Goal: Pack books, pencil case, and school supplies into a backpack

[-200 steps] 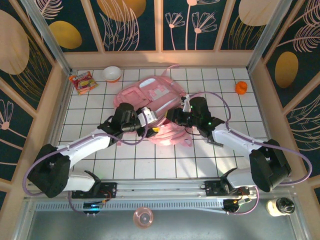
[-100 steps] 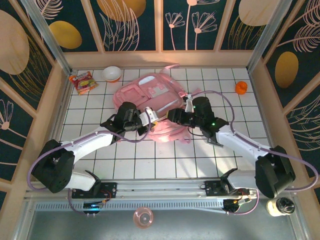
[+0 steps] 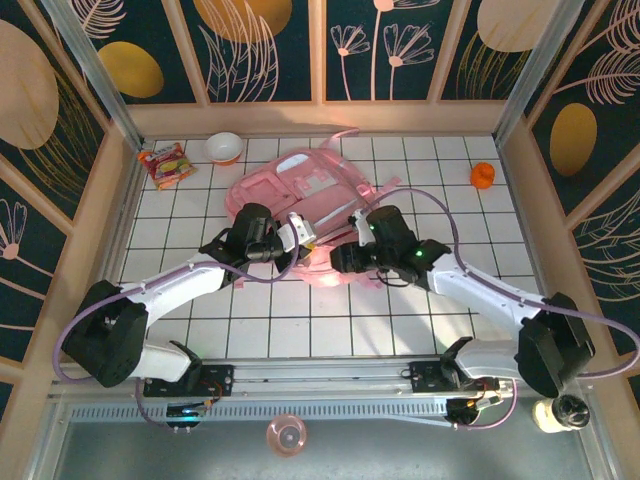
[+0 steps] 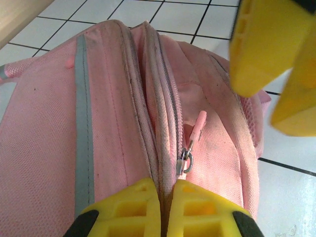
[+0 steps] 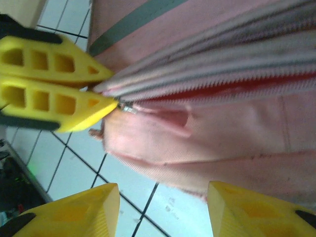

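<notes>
Backpack (image 3: 300, 185), pink, lies mid-table, its near zip seam (image 4: 165, 98) pinched in the closed left gripper (image 4: 164, 186), while the right gripper (image 5: 163, 186) hangs half-open just beside it, holding nothing. A hard tug could slip the thin fabric from that pinch and let the opening fall shut. Bowl (image 3: 224, 147) and snack packet (image 3: 165, 163) sit beyond.

arms (image 3: 180, 285): white links, black joints | cables (image 3: 420, 187): lilac | gripper fingers (image 4: 123, 207): yellow, hollow-celled
</notes>
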Available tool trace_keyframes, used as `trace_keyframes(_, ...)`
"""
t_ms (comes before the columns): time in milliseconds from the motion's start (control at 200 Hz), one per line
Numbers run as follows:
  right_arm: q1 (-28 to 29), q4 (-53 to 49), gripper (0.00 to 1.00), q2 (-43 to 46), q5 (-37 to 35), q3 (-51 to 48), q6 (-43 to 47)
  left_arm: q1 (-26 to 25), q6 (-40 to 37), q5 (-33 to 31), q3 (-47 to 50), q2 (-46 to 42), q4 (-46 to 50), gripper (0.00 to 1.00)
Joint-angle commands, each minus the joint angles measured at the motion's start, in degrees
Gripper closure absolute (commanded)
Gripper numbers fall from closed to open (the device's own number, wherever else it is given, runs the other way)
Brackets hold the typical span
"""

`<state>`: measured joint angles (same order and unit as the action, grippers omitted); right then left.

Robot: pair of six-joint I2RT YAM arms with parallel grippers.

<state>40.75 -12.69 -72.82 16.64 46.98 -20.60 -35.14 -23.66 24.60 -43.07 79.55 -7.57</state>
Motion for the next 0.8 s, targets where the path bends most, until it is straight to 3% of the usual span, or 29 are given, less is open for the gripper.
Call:
trace_keyframes(0,0.02,2.44,0.5,-3.46,-1.26,3.45,2.94,-0.07,1.5,4.74,-1.3,-2.36,-2.38,1.0)
trace_keyframes(315,-0.33,4.53,0.47,-9.22,2.07,6.7,5.53,-0.02,1.86,5.63,-2.06,-2.3,-2.44,1.0)
trace_keyframes(500,-0.23,4.96,0.55,-9.63,8.75,6.6,6.1,-0.03,1.85,5.19,-2.34,-2.03,-2.62,1.0)
trace_keyframes(691,-0.23,3.51,0.69,-10.64,4.32,6.82,5.79,-0.06,1.96,5.94,-2.99,-1.36,-2.89,1.0)
trace_keyframes(796,-0.11,3.33,0.71,-11.84,2.08,7.88,5.21,-0.09,2.04,6.16,-3.19,-1.41,-2.95,1.0)
